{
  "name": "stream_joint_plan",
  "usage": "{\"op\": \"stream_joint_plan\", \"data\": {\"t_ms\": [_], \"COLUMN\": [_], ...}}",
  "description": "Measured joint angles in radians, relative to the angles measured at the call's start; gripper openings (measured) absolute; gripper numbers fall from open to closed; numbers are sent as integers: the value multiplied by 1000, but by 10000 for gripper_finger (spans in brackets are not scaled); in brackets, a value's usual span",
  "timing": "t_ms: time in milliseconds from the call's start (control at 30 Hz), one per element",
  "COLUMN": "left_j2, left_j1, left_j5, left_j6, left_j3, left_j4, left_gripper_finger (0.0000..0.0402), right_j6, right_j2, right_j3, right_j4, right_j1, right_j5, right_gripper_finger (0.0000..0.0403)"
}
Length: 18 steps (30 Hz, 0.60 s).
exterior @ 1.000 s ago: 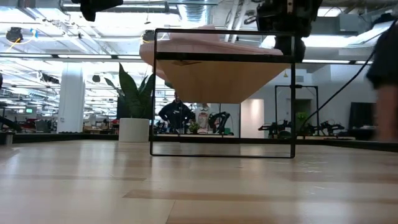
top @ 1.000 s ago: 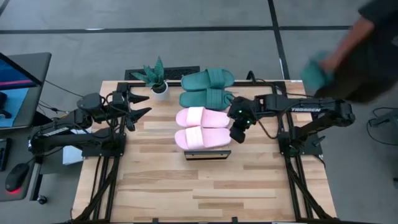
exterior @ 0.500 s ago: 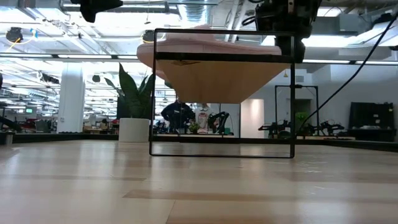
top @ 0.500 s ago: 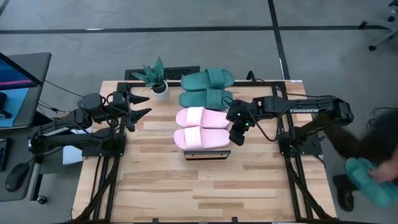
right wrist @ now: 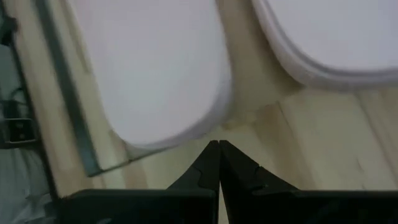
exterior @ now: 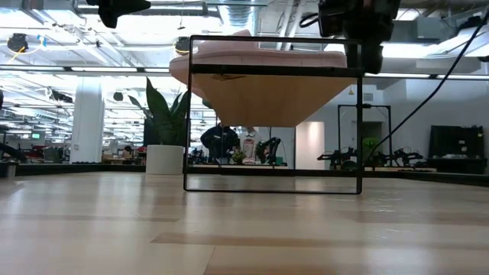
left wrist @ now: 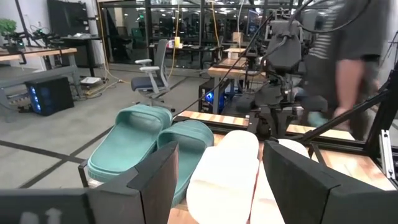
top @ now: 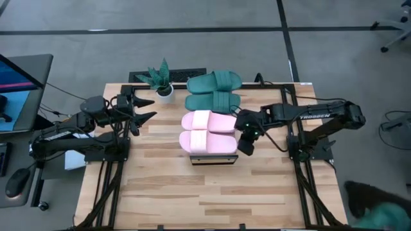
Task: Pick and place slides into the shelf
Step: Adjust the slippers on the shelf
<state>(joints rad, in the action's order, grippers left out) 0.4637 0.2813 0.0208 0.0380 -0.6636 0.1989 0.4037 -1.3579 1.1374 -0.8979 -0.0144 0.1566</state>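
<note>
Centrally, table (top: 160, 192): slatted wood, filling the middle of the high view. Shelf (top: 214, 159): centre frame, its plank top carrying the pink slides (top: 207, 132) side by side. Green slides (top: 213, 91): pair lying just above the pink pair, upper centre, on the shelf's far part. Potted plant (top: 160, 79): upper centre-left. Right gripper (top: 244, 145): fingers pressed together, holding nothing, just right of the shelf's end. Left gripper (top: 145, 108): fingers spread apart, centre-left, waiting.

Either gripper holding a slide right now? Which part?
Nothing held. Right gripper is shut empty beside the pink slides on the shelf; left gripper is open, off to the side.
</note>
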Motion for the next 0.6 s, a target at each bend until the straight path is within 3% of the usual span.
{"op": "stream_joint_plan", "data": {"t_ms": [367, 600], "left_j2": [0, 0], "left_j1": [0, 0], "left_j5": [0, -1], "left_j6": [9, 18], "left_j3": [0, 0], "left_j4": [-2, -2], "left_gripper_finger": [220, 220], "right_j6": [-100, -208], "right_j2": [68, 83], "right_j3": [0, 0], "right_j4": [-49, -6], "right_j1": [-131, -236], "right_j5": [-179, -187], "right_gripper_finger": [0, 0]}}
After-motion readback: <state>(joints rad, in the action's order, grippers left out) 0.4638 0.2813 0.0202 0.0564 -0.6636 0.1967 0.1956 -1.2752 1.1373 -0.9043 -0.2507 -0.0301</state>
